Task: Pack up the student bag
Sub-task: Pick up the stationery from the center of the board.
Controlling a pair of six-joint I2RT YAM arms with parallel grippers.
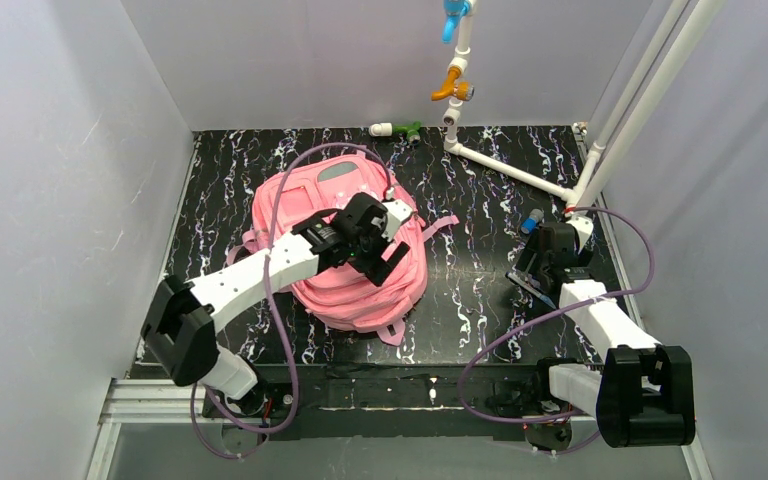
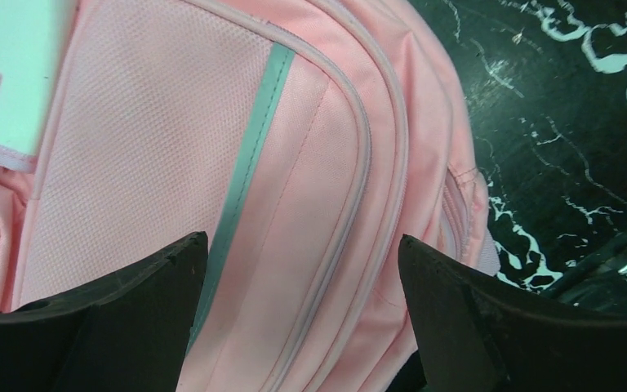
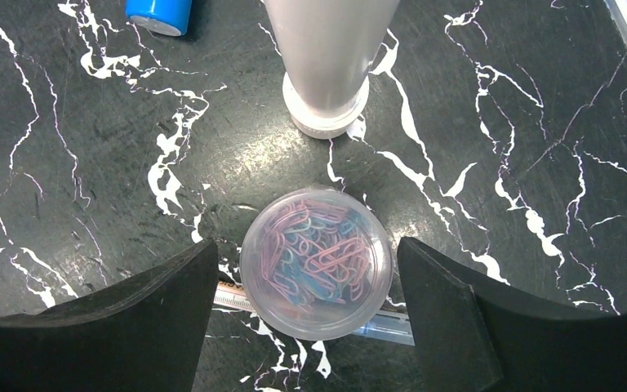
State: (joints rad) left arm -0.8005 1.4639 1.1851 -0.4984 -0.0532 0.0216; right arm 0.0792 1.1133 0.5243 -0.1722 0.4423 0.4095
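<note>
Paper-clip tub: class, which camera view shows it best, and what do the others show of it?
The right wrist view: it looks straight down on the clear paper-clip tub, with pink and blue clips plain inside. In the top external view the right gripper hides it. The left wrist view shows only the student bag.

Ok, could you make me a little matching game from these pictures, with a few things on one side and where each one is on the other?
Things
1. student bag
2. clear tub of paper clips
3. blue cylinder
4. orange fitting

Places
A. up on the white pipe at the back
B. lying on the table, beyond the tub
C. under the open left hand
D. between the fingers of the open right hand

Pairs: 1-C, 2-D, 3-B, 4-A
</note>
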